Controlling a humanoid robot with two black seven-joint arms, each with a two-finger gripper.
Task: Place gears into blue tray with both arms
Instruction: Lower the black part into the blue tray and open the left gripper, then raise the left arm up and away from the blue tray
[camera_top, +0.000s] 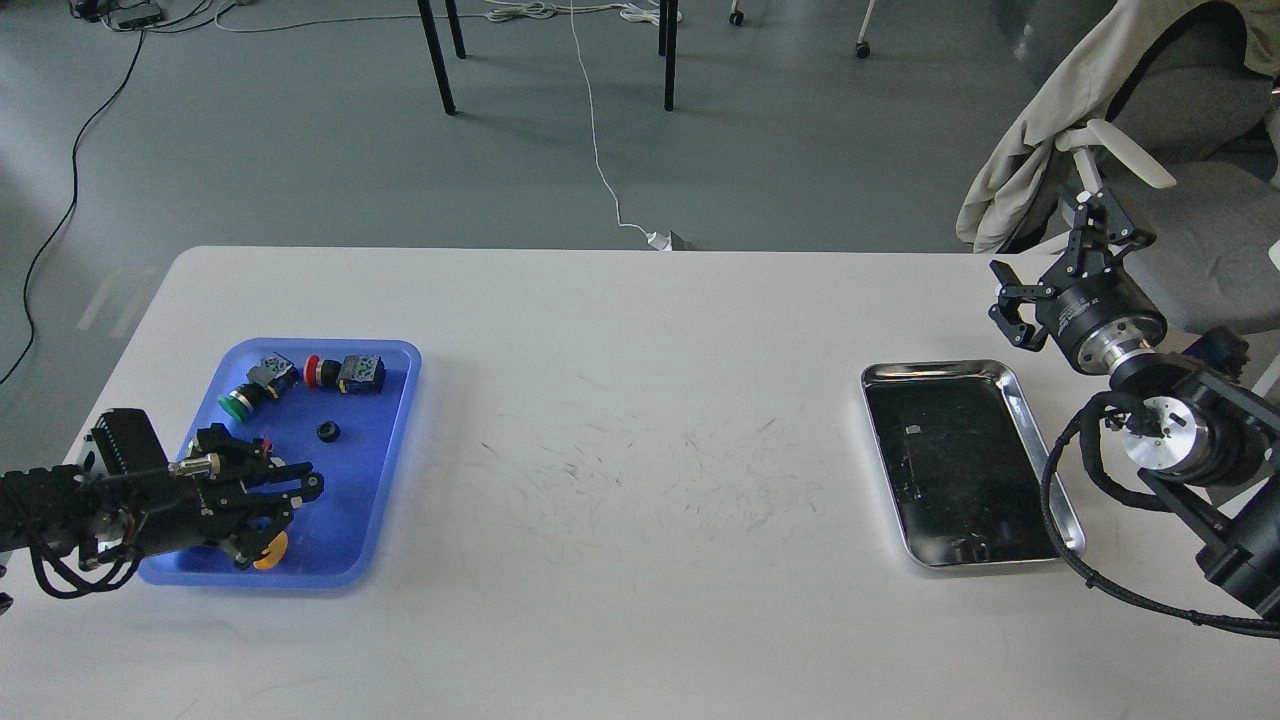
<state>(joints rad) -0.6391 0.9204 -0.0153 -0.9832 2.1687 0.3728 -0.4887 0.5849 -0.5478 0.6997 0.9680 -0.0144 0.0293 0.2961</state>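
The blue tray (372, 470) lies at the table's left. One small black gear (327, 431) rests in it, near the middle, apart from the gripper. My left gripper (292, 504) hovers low over the tray's near left part, below and left of the gear. It is open, and nothing shows between its fingers. A yellow-capped switch (272, 549) sits just under it. My right gripper (1057, 268) stands open and empty at the far right, above the table edge and beyond the silver tray.
A green-capped switch (238, 403) and a red-capped switch (340, 372) lie at the blue tray's far end. A shiny silver tray (960, 460) with a dark bottom sits at the right. Behind my right arm is a chair (1190, 210) draped with cloth.
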